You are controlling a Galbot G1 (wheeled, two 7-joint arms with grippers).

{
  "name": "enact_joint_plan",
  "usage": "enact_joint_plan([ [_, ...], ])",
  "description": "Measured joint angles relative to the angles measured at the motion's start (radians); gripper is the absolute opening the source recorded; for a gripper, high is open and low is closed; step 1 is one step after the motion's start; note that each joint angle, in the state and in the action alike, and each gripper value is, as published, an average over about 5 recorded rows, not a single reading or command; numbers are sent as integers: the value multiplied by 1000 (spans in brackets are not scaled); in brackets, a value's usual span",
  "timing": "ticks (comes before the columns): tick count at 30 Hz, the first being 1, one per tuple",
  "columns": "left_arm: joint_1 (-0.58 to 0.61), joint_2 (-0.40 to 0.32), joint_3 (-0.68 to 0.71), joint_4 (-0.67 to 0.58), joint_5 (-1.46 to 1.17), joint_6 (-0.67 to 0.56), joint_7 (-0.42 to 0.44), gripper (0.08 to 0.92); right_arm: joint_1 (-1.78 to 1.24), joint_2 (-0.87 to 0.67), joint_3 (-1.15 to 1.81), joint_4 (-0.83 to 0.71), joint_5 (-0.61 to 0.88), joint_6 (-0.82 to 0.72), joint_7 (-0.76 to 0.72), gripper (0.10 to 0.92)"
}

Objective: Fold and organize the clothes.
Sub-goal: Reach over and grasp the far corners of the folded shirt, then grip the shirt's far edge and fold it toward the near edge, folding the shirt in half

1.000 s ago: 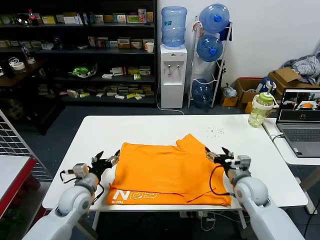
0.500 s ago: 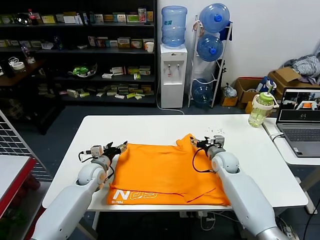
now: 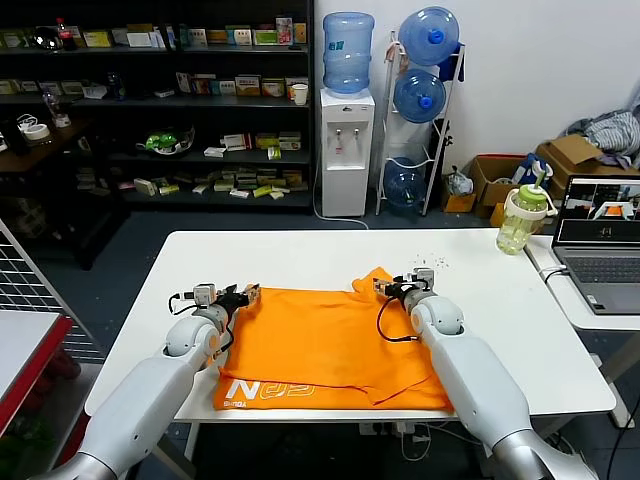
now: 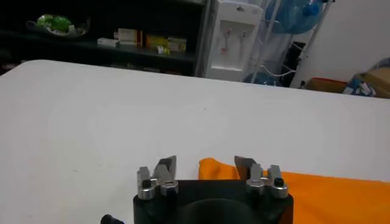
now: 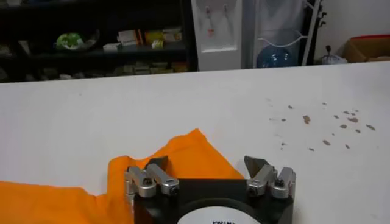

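the orange t-shirt [image 3: 335,340] lies partly folded near the front of the white table [image 3: 300,255], lettering at its near edge. the left gripper [image 3: 243,295] and right gripper [image 3: 384,287], both spread, sit at its far corners, likely poised to pinch them and fold toward the front. plenty of bare tabletop lies beyond.

A bright orange T-shirt [image 3: 330,345] is lying flat on the white surface [image 3: 300,260], near its front edge, partly folded into a rough rectangle. White printed lettering is showing along its front-left corner, where the cloth is turning over. One sleeve is sticking out as a pointed flap at the back edge, right of centre. Shallow creases are running across the cloth, and its front hem is lying close to the surface's edge.
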Motion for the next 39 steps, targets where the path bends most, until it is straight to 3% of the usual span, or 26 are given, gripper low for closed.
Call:
enact_joint_plan([
  [15,-25,12,45,-5,-35,72,-19,167,14,4,-17,-13,16,-32,-10,307],
  [21,-25,12,45,-5,-41,77,-19,95,12,1,-23,-5,25,-34,-13,149],
  [31,-17,12,31,-25,-46,67,-26,95,-9,-18,-14,46,44,-7,-16,124],
  [39,30,49,-1,-116,-69,70,-56,95,-65,-69,1,183,100,-23,24,124],
])
